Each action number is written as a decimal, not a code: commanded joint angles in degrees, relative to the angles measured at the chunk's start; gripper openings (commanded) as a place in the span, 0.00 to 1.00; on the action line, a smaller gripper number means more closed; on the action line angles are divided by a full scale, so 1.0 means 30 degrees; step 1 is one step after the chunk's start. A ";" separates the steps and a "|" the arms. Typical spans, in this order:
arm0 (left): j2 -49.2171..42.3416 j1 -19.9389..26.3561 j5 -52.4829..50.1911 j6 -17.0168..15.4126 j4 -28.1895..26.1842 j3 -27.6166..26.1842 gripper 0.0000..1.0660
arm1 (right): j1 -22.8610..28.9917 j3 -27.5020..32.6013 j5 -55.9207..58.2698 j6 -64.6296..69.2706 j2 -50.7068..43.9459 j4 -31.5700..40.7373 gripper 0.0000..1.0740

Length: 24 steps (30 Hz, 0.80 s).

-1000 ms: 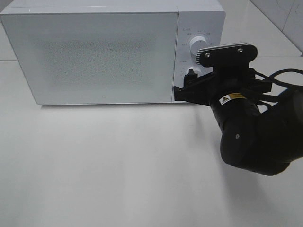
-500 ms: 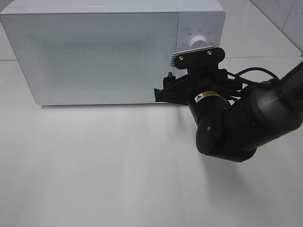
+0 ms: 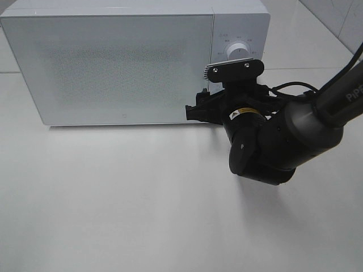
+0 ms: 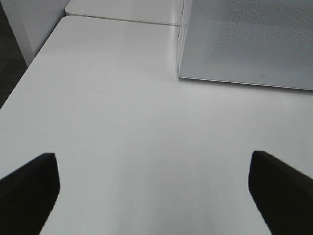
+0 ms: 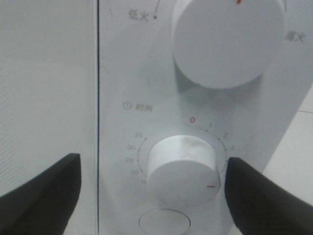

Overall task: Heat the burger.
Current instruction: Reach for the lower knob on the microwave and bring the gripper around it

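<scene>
The right end effector (image 5: 151, 193) gapes wide, either side of the timer knob (image 5: 183, 169) on the closed microwave (image 3: 113, 62) by the desk's (image 3: 113, 198) far edge. The left end effector (image 4: 154, 191) gapes empty. The burger is hidden.

Place: looking like a robotics lab bench.
Appliance: a boxy white microwave oven (image 3: 125, 62) is sitting on a plain white tabletop (image 3: 113, 198).
Machinery: a bulky black robot arm (image 3: 272, 150) is hovering beside it.
</scene>
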 commanded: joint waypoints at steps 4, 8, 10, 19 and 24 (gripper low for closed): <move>-0.0286 0.0076 -0.0172 -0.0057 -0.0038 0.0038 0.92 | -0.0439 -0.0191 -0.0038 0.0535 0.0000 -0.0153 0.71; -0.0286 0.0076 -0.0172 -0.0057 -0.0038 0.0038 0.92 | -0.0516 -0.0191 -0.0038 0.0592 0.0000 -0.0153 0.71; -0.0286 0.0076 -0.0172 -0.0057 -0.0038 0.0038 0.92 | -0.0649 -0.0191 -0.0019 0.0592 0.0000 -0.0248 0.71; -0.0286 0.0076 -0.0172 -0.0057 -0.0038 0.0038 0.92 | -0.0668 -0.0630 0.0172 0.0630 0.0019 -0.0649 0.71; -0.0286 0.0076 -0.0172 -0.0057 -0.0038 0.0038 0.92 | -0.0668 -0.0630 0.0248 0.0630 0.0019 -0.0630 0.71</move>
